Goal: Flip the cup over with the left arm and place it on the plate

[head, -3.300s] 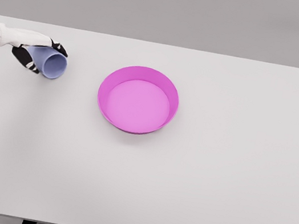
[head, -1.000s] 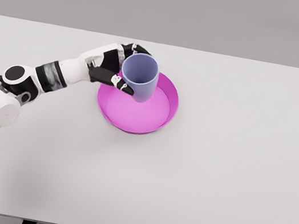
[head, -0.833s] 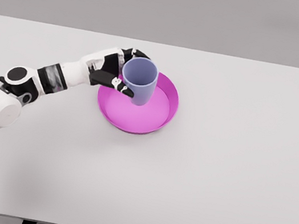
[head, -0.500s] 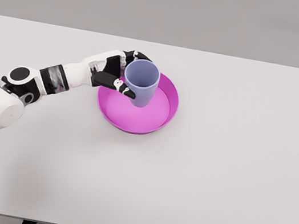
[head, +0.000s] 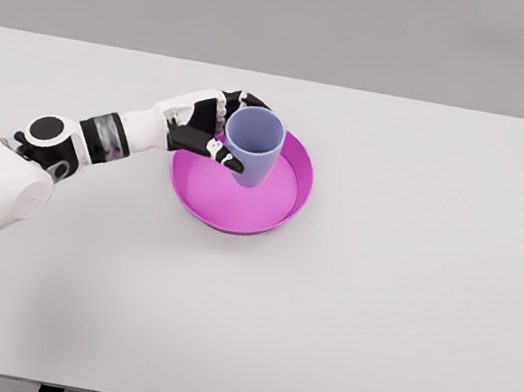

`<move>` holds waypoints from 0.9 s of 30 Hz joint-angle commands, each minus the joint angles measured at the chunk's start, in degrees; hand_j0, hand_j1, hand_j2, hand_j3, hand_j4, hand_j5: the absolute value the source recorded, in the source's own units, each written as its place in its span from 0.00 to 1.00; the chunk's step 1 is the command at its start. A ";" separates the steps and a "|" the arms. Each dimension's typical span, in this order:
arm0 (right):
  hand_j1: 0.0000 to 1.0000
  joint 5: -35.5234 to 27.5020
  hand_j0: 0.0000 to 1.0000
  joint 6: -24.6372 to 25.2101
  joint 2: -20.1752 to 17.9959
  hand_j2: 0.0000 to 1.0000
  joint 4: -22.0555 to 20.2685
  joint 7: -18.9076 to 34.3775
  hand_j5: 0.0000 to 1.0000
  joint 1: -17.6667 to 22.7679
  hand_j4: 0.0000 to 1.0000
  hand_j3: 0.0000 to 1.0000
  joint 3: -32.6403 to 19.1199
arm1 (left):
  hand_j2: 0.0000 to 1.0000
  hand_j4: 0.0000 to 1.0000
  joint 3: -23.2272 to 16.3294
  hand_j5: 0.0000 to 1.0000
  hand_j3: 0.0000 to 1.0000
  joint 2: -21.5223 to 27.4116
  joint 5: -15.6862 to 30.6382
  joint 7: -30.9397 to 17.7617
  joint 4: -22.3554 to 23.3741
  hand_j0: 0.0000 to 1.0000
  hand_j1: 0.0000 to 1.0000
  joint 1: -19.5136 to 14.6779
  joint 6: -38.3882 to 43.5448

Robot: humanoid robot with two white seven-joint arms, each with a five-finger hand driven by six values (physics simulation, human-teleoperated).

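The white table (head: 404,312) stretches bare on every side of the pink plate (head: 279,214), which sits left of centre. Over the plate's middle, the left hand (head: 203,130) has its fingers wrapped around the upright lavender cup (head: 254,144).

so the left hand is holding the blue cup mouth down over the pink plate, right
Not quite. In the head view the left hand does grip the blue cup over the pink plate, but the cup's open mouth faces up, not down.
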 commanded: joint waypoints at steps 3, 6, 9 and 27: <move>1.00 0.01 1.00 0.00 0.00 1.00 0.02 0.01 1.00 0.00 1.00 1.00 -0.04 | 0.79 0.79 0.08 0.79 0.79 -0.14 0.15 0.00 0.07 0.79 0.79 0.09 -0.08; 1.00 0.01 1.00 0.00 0.00 1.00 0.02 0.01 1.00 0.00 1.00 1.00 0.04 | 0.87 0.87 0.08 0.87 0.87 -0.06 0.15 0.00 -0.02 0.87 0.87 0.18 -0.08; 1.00 0.01 1.00 0.00 0.00 1.00 0.02 0.01 1.00 0.00 1.00 1.00 -0.04 | 0.93 0.93 0.08 0.93 0.93 -0.05 0.06 0.00 -0.10 0.93 0.93 0.26 -0.08; 1.00 0.01 1.00 0.00 0.00 1.00 0.02 0.01 1.00 0.00 1.00 1.00 -0.04 | 1.00 1.00 4.82 1.00 1.00 8.55 -1.43 0.00 -6.07 1.00 1.00 0.17 -0.61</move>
